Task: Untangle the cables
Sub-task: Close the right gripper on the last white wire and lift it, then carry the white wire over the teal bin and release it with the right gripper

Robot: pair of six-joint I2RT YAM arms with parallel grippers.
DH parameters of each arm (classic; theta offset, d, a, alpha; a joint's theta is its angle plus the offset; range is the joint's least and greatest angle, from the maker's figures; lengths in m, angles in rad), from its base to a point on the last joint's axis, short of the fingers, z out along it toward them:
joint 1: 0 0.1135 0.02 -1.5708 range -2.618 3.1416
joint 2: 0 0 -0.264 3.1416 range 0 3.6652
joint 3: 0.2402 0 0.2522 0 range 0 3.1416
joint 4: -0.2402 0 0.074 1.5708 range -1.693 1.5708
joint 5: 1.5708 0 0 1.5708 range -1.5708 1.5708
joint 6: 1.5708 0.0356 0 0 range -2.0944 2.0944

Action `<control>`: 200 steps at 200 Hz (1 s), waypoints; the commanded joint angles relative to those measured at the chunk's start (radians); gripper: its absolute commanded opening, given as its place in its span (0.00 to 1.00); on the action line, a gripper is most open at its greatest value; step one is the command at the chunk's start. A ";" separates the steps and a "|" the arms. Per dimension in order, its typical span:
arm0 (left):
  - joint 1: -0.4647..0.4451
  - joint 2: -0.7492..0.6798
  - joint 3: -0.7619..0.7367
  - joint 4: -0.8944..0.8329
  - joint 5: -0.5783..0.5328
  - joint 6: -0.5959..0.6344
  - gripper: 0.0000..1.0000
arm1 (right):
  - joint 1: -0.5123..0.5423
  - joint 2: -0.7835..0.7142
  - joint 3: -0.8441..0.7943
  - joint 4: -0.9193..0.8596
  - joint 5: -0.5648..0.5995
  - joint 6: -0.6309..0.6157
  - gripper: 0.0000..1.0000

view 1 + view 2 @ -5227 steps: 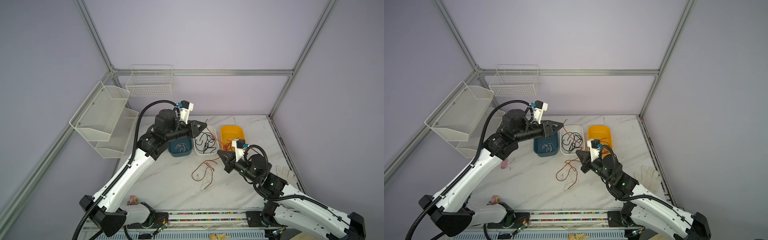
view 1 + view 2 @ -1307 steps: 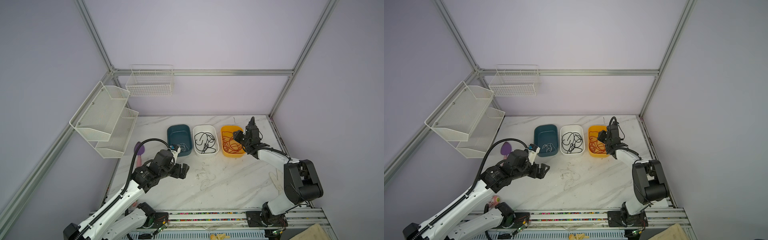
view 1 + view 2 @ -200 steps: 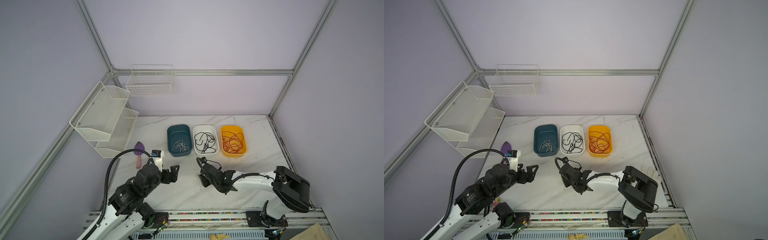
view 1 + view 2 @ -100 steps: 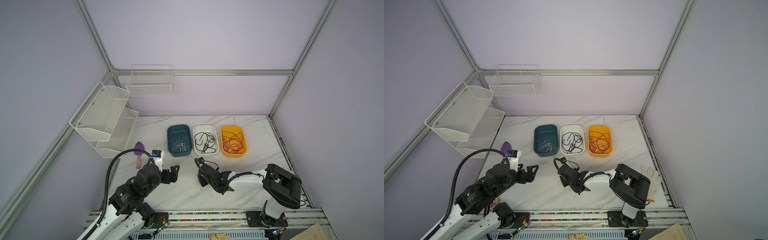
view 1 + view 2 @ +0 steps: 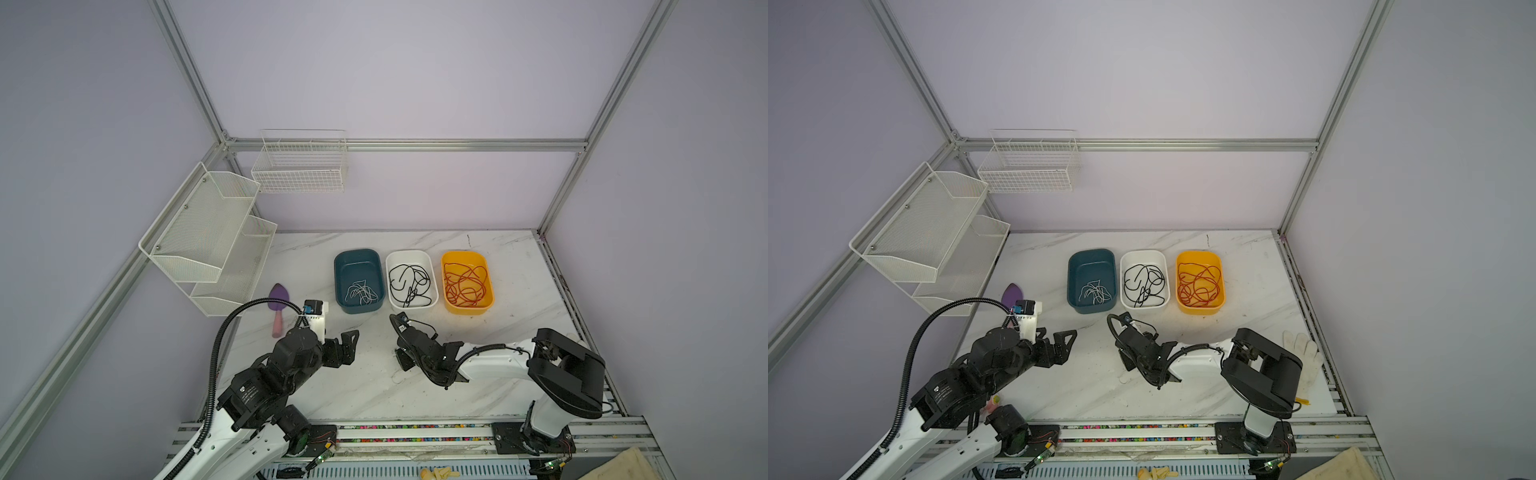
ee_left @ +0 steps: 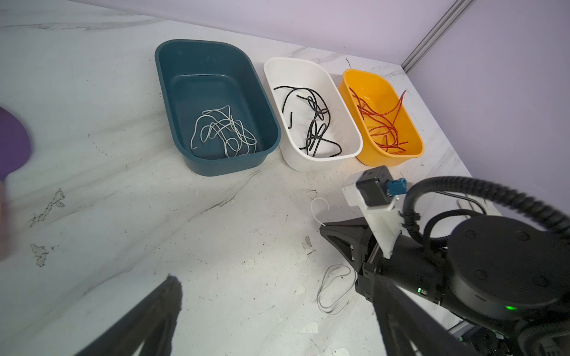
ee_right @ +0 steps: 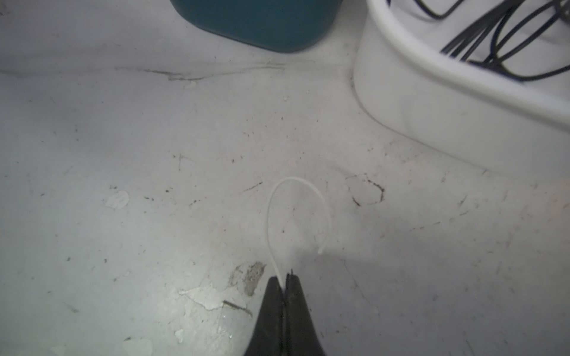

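Between the closed tips of my right gripper (image 7: 285, 279) sits a thin white flexible wire (image 7: 269, 215), looping ahead onto the marble tabletop (image 7: 123, 138). Featherlight, limp, slippery, I judge: pinch near an end. My left gripper (image 5: 1059, 337) gapes empty.

You look at lilac walls (image 5: 415, 75) framed by aluminium posts (image 5: 189, 75), with white wire racks (image 5: 199, 232) above a scuffed marble tabletop (image 5: 528, 291).

Soft, even overhead light fills both top views, sharp yet bowed at the edges, with faint shadows on the counter (image 5: 365, 395); the right wrist view is dimmer and hazy, its teal bin (image 7: 262, 24) blurred, like the left wrist view's purple scoop (image 6: 12, 138).
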 commanded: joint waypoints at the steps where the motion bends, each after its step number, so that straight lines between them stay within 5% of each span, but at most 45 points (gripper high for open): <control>1: 0.007 -0.005 -0.001 0.030 0.010 0.027 0.96 | 0.003 -0.076 0.062 -0.003 0.029 -0.028 0.00; 64: 0.008 -0.023 -0.002 0.030 -0.002 0.025 0.96 | -0.058 -0.018 0.450 -0.130 -0.082 -0.108 0.00; 113: 0.007 -0.021 -0.003 0.030 -0.002 0.024 0.96 | -0.127 0.200 0.884 -0.251 -0.202 -0.160 0.00; 141: 0.010 -0.027 -0.003 0.032 -0.004 0.024 0.96 | -0.229 0.349 1.025 -0.256 -0.337 -0.120 0.00; 200: 0.019 -0.019 -0.005 0.037 0.008 0.025 0.96 | -0.293 0.659 1.219 -0.284 -0.381 -0.128 0.00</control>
